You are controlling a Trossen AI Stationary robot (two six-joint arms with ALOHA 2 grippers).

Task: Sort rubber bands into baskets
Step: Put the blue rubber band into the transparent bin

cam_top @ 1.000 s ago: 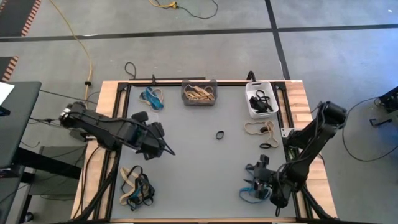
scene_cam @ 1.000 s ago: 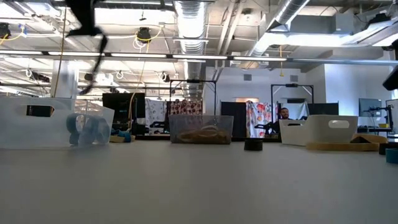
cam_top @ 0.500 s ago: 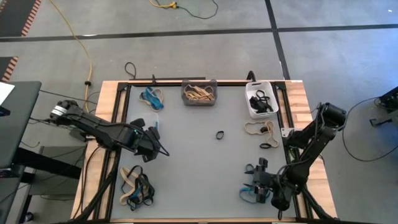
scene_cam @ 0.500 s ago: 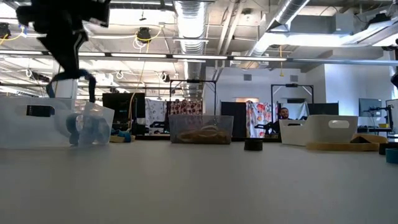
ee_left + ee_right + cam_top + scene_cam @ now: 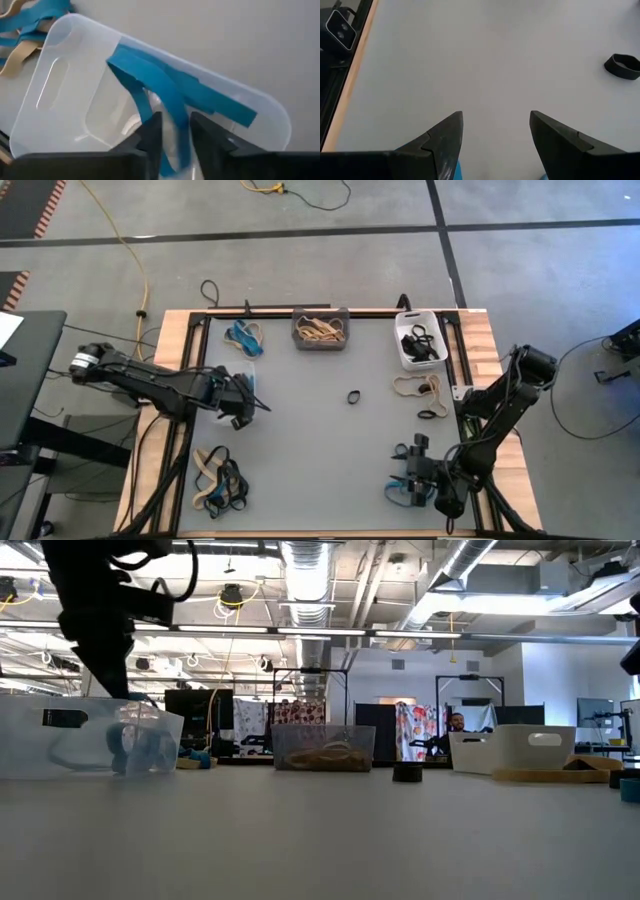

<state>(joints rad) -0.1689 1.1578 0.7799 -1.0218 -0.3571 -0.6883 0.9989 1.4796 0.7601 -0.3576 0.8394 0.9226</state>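
Note:
A clear basket (image 5: pixel 65 100) stands at the table's left, also in the low view (image 5: pixel 60 735). My left gripper (image 5: pixel 175 135) reaches down into it from above, fingers a little apart. A blue rubber band (image 5: pixel 150 80) lies across the basket's inside, one end running between those fingers. The dark grey basket (image 5: pixel 321 328) holds tan bands and the white basket (image 5: pixel 418 340) holds black ones. My right gripper (image 5: pixel 496 130) stands open low over a few blue bands (image 5: pixel 403 492) at the near right. A single black band (image 5: pixel 622 66) lies on the mat in the middle. My left gripper has the blue band's near end (image 5: pixel 172 117) in the gap between its two fingers, which point down into the clear basket. Whether either finger touches the band, I cannot tell. The rest of the band lies slack inside the basket.
Loose bands lie in piles: blue and tan (image 5: pixel 245 337) at the far left, tan, blue and black (image 5: pixel 220 480) at the near left, tan and black (image 5: pixel 420 390) below the white basket. Between them the grey mat (image 5: pixel 330 450) is bare.
My left gripper has come down onto the clear basket. The blue band, which hung in a loop below the fingers, now lies inside the basket.

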